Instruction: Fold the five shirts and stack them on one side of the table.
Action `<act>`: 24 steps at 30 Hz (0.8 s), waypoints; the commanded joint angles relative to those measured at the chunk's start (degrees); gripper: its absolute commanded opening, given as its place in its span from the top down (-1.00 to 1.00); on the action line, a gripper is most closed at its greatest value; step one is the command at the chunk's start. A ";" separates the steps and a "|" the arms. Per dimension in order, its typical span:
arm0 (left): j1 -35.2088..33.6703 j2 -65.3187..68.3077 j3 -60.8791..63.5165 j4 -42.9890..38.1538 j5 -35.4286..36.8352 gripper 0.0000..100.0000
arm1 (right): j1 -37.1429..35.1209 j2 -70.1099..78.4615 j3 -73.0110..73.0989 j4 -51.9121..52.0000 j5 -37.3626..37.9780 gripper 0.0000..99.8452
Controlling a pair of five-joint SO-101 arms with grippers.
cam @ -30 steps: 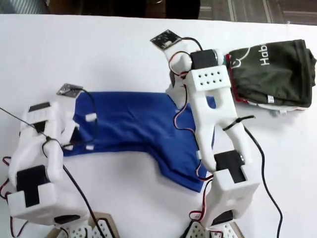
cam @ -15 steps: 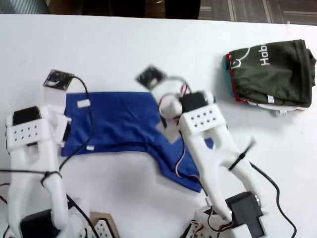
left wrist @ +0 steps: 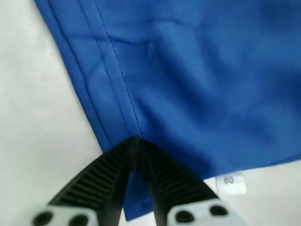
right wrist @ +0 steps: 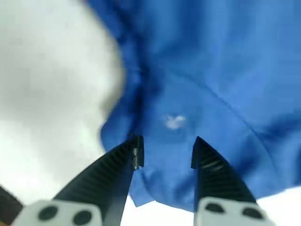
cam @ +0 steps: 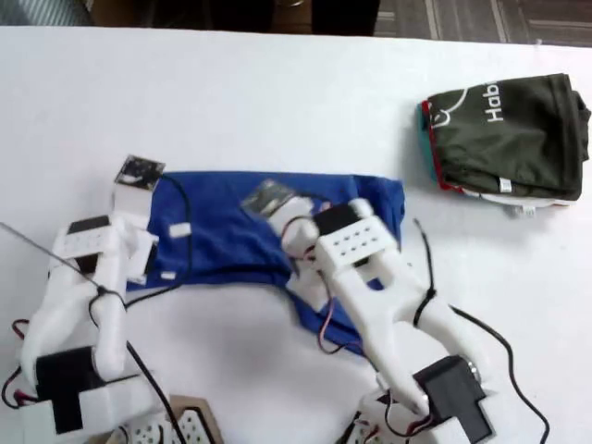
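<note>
We are seeing white lettering [cam: 493, 102] across the dark green shirt [cam: 518, 139] that tops the folded stack, with a white outline drawing [cam: 449, 106] beside it toward 9 o'clock; we are leaving the print unread. A small white tag [cam: 505, 185] is showing at that shirt's 6 o'clock edge. Red and teal layers are peeking out under it on the 9 o'clock side. The stack is sitting at about 2 o'clock on the white table [cam: 231, 92], its lettering running from 6 toward 12.

The blue shirt [cam: 231, 236] is lying partly folded near the table's middle, well apart from the stack. Its long axis is running from 9 o'clock to 3 o'clock, and one part is trailing off toward 5 o'clock.

At the shirt's 9 o'clock end, the left gripper [left wrist: 135, 143] is pinching the stitched hem, its black ribbed fingers [left wrist: 169, 176] closed tip to tip with blue cloth between them. A small white label [left wrist: 229, 180] with tiny print is poking out from the shirt's edge just beside those fingers.

The right gripper [right wrist: 167, 148] is hanging over the cloth near the shirt's middle with its jaws spread apart and nothing between them. A small pale mark [right wrist: 174, 121] is showing on the fabric just beyond its tips.
</note>
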 commanded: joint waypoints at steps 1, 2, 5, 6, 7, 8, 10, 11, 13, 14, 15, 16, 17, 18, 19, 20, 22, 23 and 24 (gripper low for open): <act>0.53 1.41 -2.15 -0.35 2.46 0.95 | -3.82 0.13 -0.18 1.45 -0.44 0.65; 0.53 1.41 -2.15 -0.44 2.99 0.95 | -4.09 0.31 -0.18 1.36 -0.44 0.65; 0.53 1.49 -2.15 -0.35 3.08 0.95 | -3.47 0.31 -0.18 -0.40 -0.18 0.65; 0.53 1.49 -2.15 -0.26 3.08 0.95 | -3.03 0.40 -0.18 -0.75 -0.18 0.65; 0.53 1.49 -2.15 -0.18 3.08 0.95 | -2.59 0.40 -0.18 -1.19 -0.18 0.65; 0.53 1.49 -1.98 -0.09 3.16 0.95 | -2.15 0.40 -0.09 -1.45 -0.09 0.65; 0.53 1.41 -1.36 -0.35 3.16 0.95 | -1.36 0.40 0.79 -2.24 -0.09 0.65; 0.53 1.41 -1.36 -0.35 3.16 0.95 | -1.01 0.40 1.67 -2.95 -0.09 0.65; 0.53 1.41 -1.36 -0.44 3.16 0.95 | -0.84 0.40 4.22 -4.97 -0.09 0.65; 0.53 1.41 -1.36 -0.44 3.16 0.95 | -0.92 0.40 5.36 -5.85 -0.09 0.65; 0.53 1.41 -1.36 -0.44 3.16 0.95 | -1.01 0.40 6.51 -6.55 -0.09 0.65; 0.53 1.41 -1.36 -0.44 3.16 0.95 | -1.01 0.40 7.47 -7.16 -0.09 0.65; 0.53 1.41 -1.36 -0.44 3.16 0.95 | -0.92 0.40 8.26 -7.78 -0.09 0.65; 0.53 1.41 -1.36 -0.44 3.16 0.95 | -0.75 0.40 9.14 -8.57 -0.09 0.65; 0.53 1.41 -1.36 -0.44 3.16 0.95 | -0.66 0.40 9.93 -9.45 -0.09 0.65; 0.53 1.41 -1.36 -0.44 3.16 0.95 | -0.40 0.40 10.81 -10.24 -0.09 0.65; 0.53 1.41 -1.36 -0.44 3.16 0.95 | 0.84 0.40 12.22 -12.44 0.00 0.66; 0.53 1.41 -1.36 -0.44 3.16 0.95 | 1.89 0.40 12.57 -13.32 0.00 0.69; 0.53 1.41 -1.36 -0.44 3.16 0.95 | 3.21 0.40 12.66 -14.11 0.00 0.74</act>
